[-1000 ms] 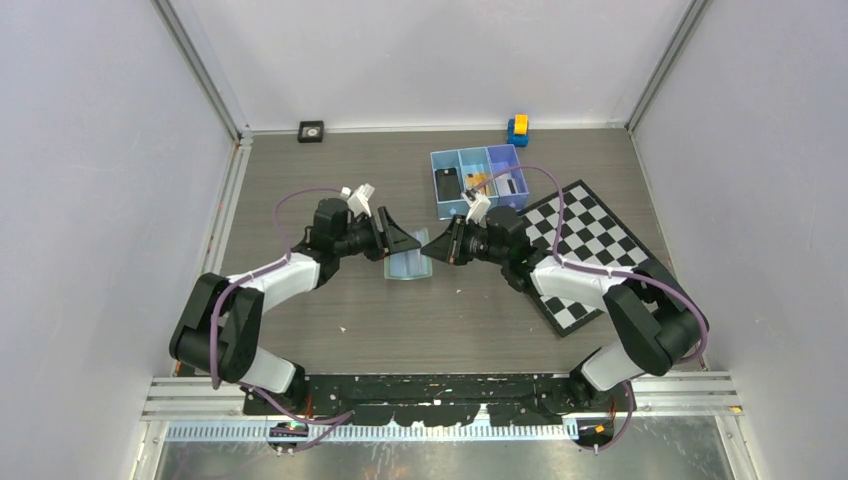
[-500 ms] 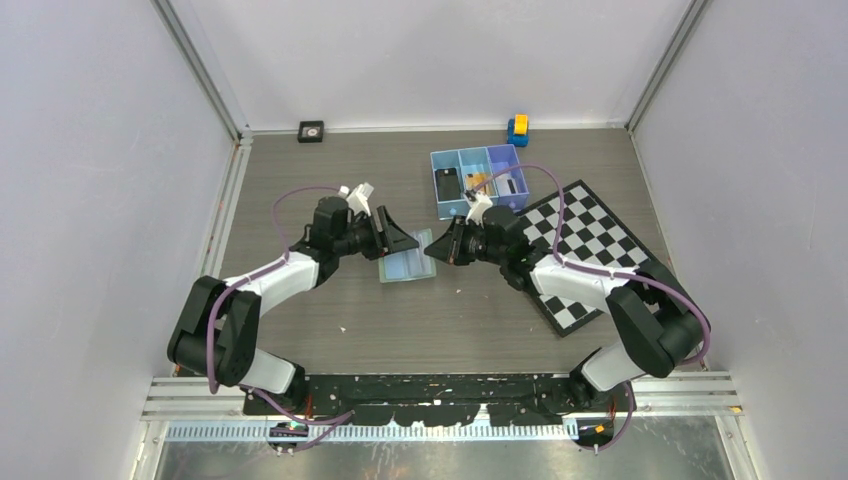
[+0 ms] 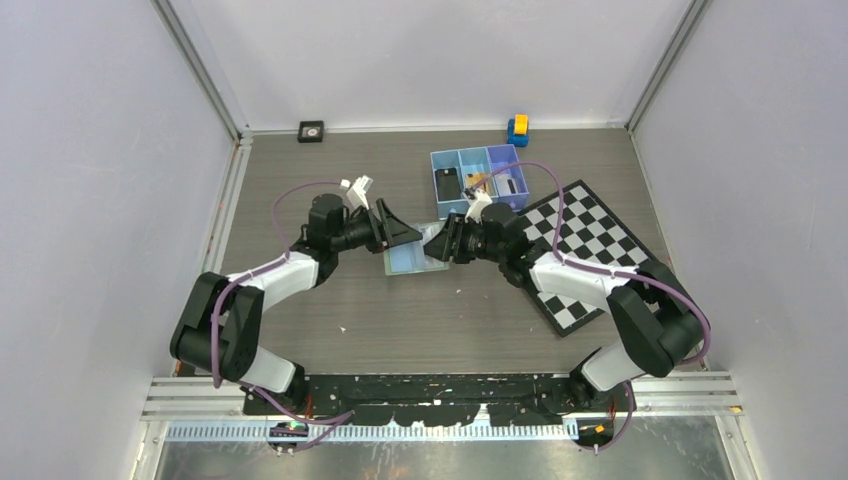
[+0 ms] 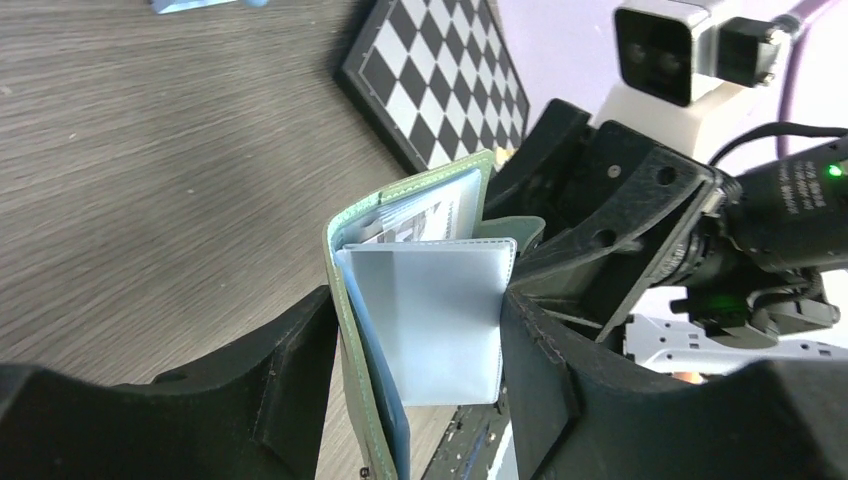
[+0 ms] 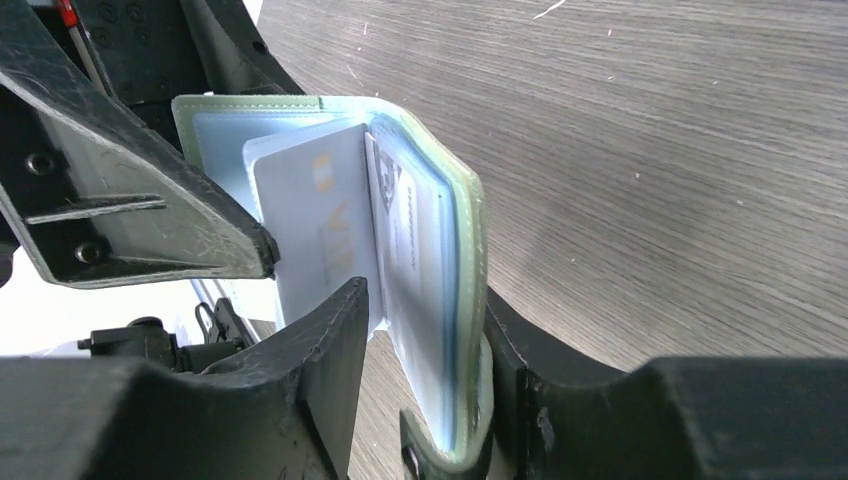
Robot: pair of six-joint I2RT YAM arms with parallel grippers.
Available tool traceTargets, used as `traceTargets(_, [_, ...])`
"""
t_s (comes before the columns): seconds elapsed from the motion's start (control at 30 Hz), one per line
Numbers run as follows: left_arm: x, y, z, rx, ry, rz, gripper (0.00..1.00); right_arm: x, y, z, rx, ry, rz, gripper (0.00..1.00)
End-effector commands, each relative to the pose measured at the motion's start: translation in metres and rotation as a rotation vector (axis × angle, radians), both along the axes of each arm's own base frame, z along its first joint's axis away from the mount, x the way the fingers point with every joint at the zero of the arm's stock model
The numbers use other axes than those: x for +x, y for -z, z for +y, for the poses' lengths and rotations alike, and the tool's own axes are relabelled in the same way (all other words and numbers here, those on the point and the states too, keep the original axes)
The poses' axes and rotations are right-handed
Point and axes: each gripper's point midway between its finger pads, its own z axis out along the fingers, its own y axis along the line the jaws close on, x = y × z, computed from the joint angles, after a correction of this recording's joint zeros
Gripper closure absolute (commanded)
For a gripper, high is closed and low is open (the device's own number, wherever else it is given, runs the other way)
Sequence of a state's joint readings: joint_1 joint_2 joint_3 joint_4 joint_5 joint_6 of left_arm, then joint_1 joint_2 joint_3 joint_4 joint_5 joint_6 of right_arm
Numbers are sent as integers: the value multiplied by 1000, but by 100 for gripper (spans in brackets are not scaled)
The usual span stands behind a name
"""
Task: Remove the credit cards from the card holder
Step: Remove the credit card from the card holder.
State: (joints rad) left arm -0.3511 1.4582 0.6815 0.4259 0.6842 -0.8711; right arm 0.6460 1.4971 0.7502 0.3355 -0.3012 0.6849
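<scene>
The table [image 3: 330,180] carries a checkerboard mat [image 3: 590,240] out at 3 o'clock from its centre and a blue tray [image 3: 475,151] at 1 o'clock. The tray's three compartments each hold something small: a black card [image 3: 447,184] in the left one, a gold-orange one [image 3: 477,181] in the middle, and a pale piece [image 3: 508,186], too small to name, in the right. Near the centre the card holder [image 3: 412,258] is open between both arms. The left claw [image 3: 408,240] comes at it from 9 o'clock and grips it, one finger on the green cover and the other against a clear sleeve [image 4: 430,320]. The right claw [image 3: 435,243] comes from 3 o'clock with jaws apart, loosely straddling one leaf without clamping it. A pale card [image 5: 320,225] sits inside, just at 10 o'clock from the right claw's gap in its own wrist view, long axis running roughly along the fingers. The right arm is free and nearer, so the pull likely falls to it
</scene>
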Motion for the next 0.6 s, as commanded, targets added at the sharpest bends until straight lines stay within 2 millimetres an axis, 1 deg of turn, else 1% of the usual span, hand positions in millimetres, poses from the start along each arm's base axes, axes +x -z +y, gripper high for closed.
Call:
traceTargets(0.0, [-2, -27, -11, -103, 76, -72, 68, 2, -20, 13, 61, -46, -40, 52])
traceTargets(0.07, [-3, -29, -12, -126, 89, -70, 69, 2, -19, 15, 65, -55, -32, 53])
traceTargets(0.1, [-4, -31, -13, -136, 95, -70, 69, 2, -19, 16, 69, -61, -30, 56])
traceTargets(0.13, [-4, -32, -12, -144, 98, -73, 68, 1, -19, 17, 77, -68, -26, 61])
traceTargets(0.17, [-3, -32, -11, -147, 94, -70, 66, 1, -20, 18, 82, -68, -25, 68])
traceTargets(0.23, [0, -29, -7, -143, 74, -65, 57, 4, -19, 15, 80, -52, -20, 82])
traceTargets(0.3, [7, -20, 4, -109, 10, -43, 48, 8, -17, 9, 63, -18, -14, 89])
traceTargets(0.33, [10, -9, 13, -67, -33, -2, 44, 11, -14, 5, 51, 4, -8, 91])
traceTargets(0.43, [15, 6, 29, 36, -110, 25, 35, 15, -12, -2, 37, 39, -4, 93])
traceTargets(0.53, [14, 2, 28, 29, -107, 7, 29, 17, -11, -5, 27, 56, -4, 93])
traceTargets(0.57, [13, -1, 25, 3, -91, 2, 22, 17, -11, -6, 23, 61, -5, 93])
